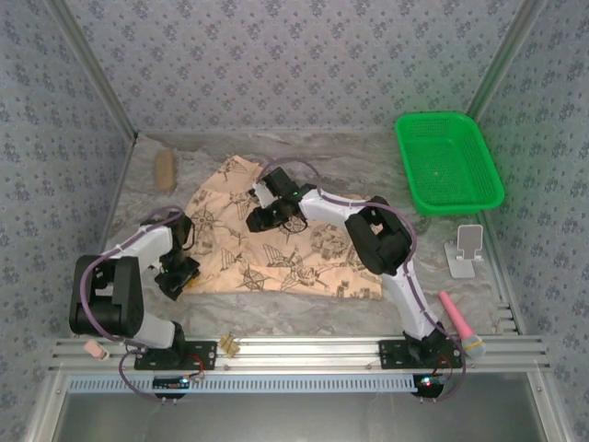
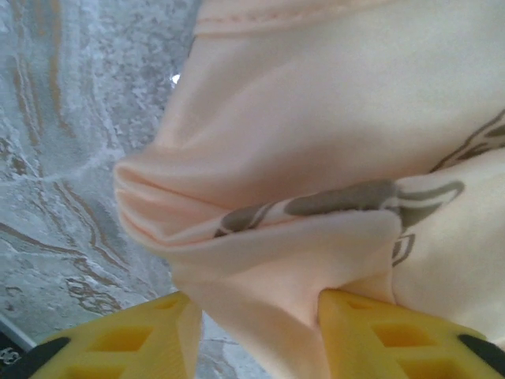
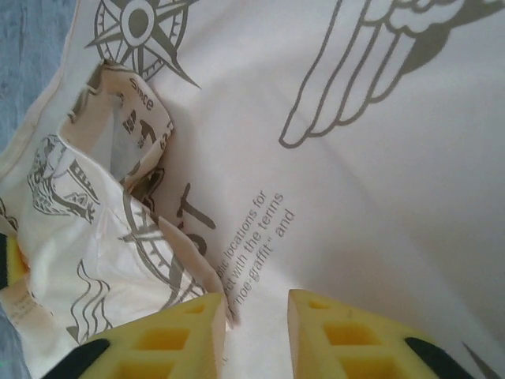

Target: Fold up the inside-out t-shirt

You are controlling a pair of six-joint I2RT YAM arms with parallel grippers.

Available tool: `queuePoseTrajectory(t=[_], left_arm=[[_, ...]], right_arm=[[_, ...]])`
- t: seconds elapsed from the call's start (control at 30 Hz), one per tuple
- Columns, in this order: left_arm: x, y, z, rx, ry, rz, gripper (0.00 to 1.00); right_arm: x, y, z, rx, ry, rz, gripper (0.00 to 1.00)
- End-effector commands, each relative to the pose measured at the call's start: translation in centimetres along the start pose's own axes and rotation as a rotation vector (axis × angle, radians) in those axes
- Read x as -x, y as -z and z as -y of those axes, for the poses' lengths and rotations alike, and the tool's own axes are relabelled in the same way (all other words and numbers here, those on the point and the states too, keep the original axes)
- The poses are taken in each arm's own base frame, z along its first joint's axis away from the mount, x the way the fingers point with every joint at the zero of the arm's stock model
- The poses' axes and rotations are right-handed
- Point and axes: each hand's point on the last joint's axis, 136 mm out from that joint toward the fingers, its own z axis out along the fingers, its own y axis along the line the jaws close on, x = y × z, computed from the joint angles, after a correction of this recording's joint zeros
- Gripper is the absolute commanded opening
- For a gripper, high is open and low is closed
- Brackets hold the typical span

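Note:
The inside-out t-shirt (image 1: 276, 249) lies spread on the marbled table, tan with dark compass and map prints. My left gripper (image 1: 177, 274) sits at its lower left edge. In the left wrist view the left gripper (image 2: 256, 320) stands open around a pale bunched fold of the t-shirt (image 2: 316, 142). The cloth rests against the right finger (image 2: 387, 332), with a gap to the other finger. My right gripper (image 1: 267, 217) is low over the shirt's upper middle. In the right wrist view the right gripper (image 3: 256, 324) is open by a narrow gap over flat printed cloth (image 3: 379, 158), a turned-up fold (image 3: 118, 205) beside it.
A green plastic basket (image 1: 449, 161) stands at the back right. A brown oblong object (image 1: 165, 170) lies at the back left. A white stand (image 1: 465, 249) and a pink tool (image 1: 457, 318) lie at the right. Bare table (image 1: 304, 313) runs along the shirt's near side.

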Motion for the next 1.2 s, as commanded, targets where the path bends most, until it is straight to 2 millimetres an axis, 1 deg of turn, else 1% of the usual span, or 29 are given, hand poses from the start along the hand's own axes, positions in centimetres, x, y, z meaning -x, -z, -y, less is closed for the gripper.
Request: queuePoseTrajectory(t=[0.0, 0.03, 0.1, 0.13, 0.2, 0.27, 0.3, 0.33, 0.37, 0.43, 0.47, 0.5, 0.53, 0.57, 0.63, 0.67, 0.7, 0.73, 0.77, 0.83, 0.9, 0.97, 1.03, 1.07, 1.13, 1.17], left_arm=[[-0.4, 0.8, -1.3, 0.023, -0.024, -0.009, 0.58], [0.0, 1.8, -1.1, -0.001, -0.037, 0.02, 0.64], [1.2, 4.1, -0.5, -0.061, -0.06, 0.096, 0.76], [1.9, 5.3, 0.1, -0.104, -0.078, 0.143, 0.78], [3.2, 7.8, 1.7, -0.201, -0.119, 0.227, 0.79], [4.0, 10.5, 4.2, -0.322, -0.208, 0.305, 0.79], [4.2, 11.5, 5.4, -0.377, -0.246, 0.332, 0.8], [4.4, 12.7, 7.0, -0.451, -0.299, 0.362, 0.82], [4.6, 13.8, 8.5, -0.515, -0.363, 0.393, 0.82], [5.5, 16.1, 10.9, -0.594, -0.445, 0.467, 0.81], [6.0, 17.2, 11.9, -0.612, -0.477, 0.498, 0.8], [6.4, 17.9, 12.8, -0.618, -0.509, 0.515, 0.81], [6.8, 18.9, 14.0, -0.639, -0.551, 0.535, 0.81], [7.1, 19.6, 15.4, -0.658, -0.596, 0.55, 0.81], [7.0, 20.6, 18.6, -0.737, -0.72, 0.559, 0.81], [6.6, 20.8, 20.4, -0.786, -0.786, 0.545, 0.81], [6.7, 20.7, 21.8, -0.803, -0.824, 0.536, 0.79], [7.0, 20.2, 23.2, -0.8, -0.857, 0.525, 0.77], [7.4, 19.5, 24.5, -0.784, -0.892, 0.521, 0.76], [7.9, 18.8, 27.0, -0.784, -0.968, 0.5, 0.76], [8.5, 18.3, 29.2, -0.782, -1.001, 0.459, 0.75], [9.2, 17.8, 31.4, -0.785, -1.044, 0.446, 0.75], [10.5, 16.5, 33.2, -0.747, -1.07, 0.441, 0.75], [11.0, 15.8, 34.1, -0.729, -1.087, 0.426, 0.75], [12.0, 15.2, 35.7, -0.702, -1.104, 0.406, 0.75], [12.3, 14.5, 36.6, -0.693, -1.106, 0.39, 0.75]], right_arm=[[0.9, 2.4, -1.2, -0.027, 0.005, 0.06, 0.39], [1.1, 3.4, -1.2, -0.05, 0.011, 0.088, 0.44], [1.3, 5.5, -0.7, -0.101, 0.032, 0.145, 0.47], [1.3, 6.8, -0.1, -0.14, 0.042, 0.172, 0.49], [1.0, 9.5, 1.9, -0.246, 0.038, 0.221, 0.5], [0.9, 13.4, 5.2, -0.403, 0.011, 0.28, 0.52], [0.6, 15.0, 6.7, -0.474, 0.007, 0.29, 0.53], [0.4, 16.7, 7.9, -0.525, 0.022, 0.293, 0.53], [0.3, 18.0, 8.8, -0.547, 0.038, 0.286, 0.53], [0.1, 20.4, 10.9, -0.583, 0.015, 0.275, 0.53], [0.2, 21.8, 11.9, -0.594, -0.005, 0.274, 0.53], [0.3, 22.8, 12.7, -0.602, -0.021, 0.271, 0.53], [0.0, 24.0, 14.0, -0.63, -0.046, 0.258, 0.54], [0.2, 25.4, 15.2, -0.67, -0.065, 0.256, 0.54], [0.6, 27.0, 17.0, -0.714, -0.061, 0.267, 0.54], [0.9, 27.4, 17.7, -0.724, -0.049, 0.276, 0.54], [1.1, 27.7, 18.2, -0.722, -0.045, 0.29, 0.54], [1.2, 28.0, 18.7, -0.72, -0.047, 0.294, 0.54], [1.3, 28.2, 19.1, -0.72, -0.053, 0.3, 0.54], [1.1, 28.8, 19.7, -0.74, -0.078, 0.298, 0.55], [0.6, 29.1, 20.3, -0.756, -0.113, 0.297, 0.55], [-0.3, 29.5, 21.2, -0.8, -0.164, 0.288, 0.55], [-1.3, 29.6, 21.8, -0.831, -0.212, 0.275, 0.55], [-1.9, 29.5, 22.1, -0.833, -0.23, 0.268, 0.55], [-2.9, 29.4, 22.1, -0.836, -0.258, 0.267, 0.55], [-3.5, 29.4, 22.0, -0.837, -0.269, 0.27, 0.55]])
